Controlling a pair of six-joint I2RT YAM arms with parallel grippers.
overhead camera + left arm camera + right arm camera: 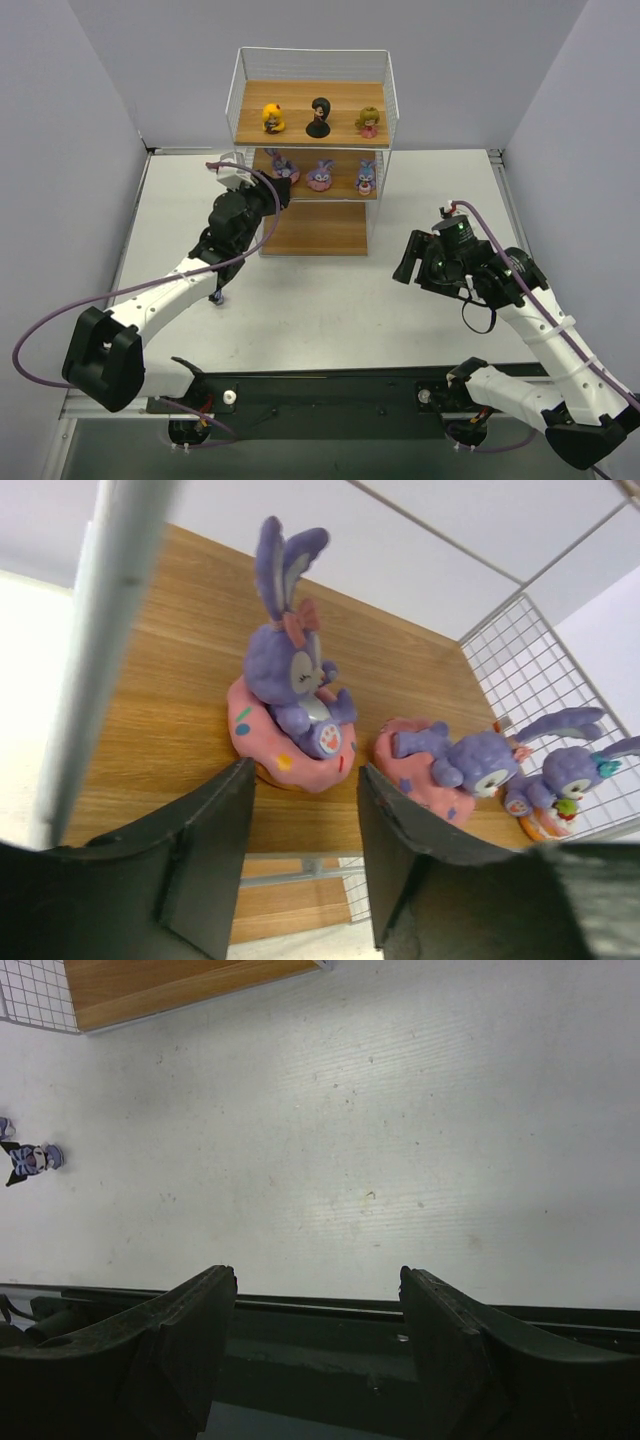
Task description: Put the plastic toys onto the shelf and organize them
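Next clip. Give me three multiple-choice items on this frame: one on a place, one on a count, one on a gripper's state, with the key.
1. On which board of the shelf do the three purple bunny figures stand? A top; B middle; C bottom.
2. How many big-headed dolls are on the top board? A two; B four; C three.
3. The right gripper is: A open over bare table; B shut on a toy; C shut on the shelf's wire.

Key: 1 B, they sit one level below the dolls. 2 C, a yellow, a black and an olive-pink one stand in a row. 3 A, its fingers stand apart with nothing between them.
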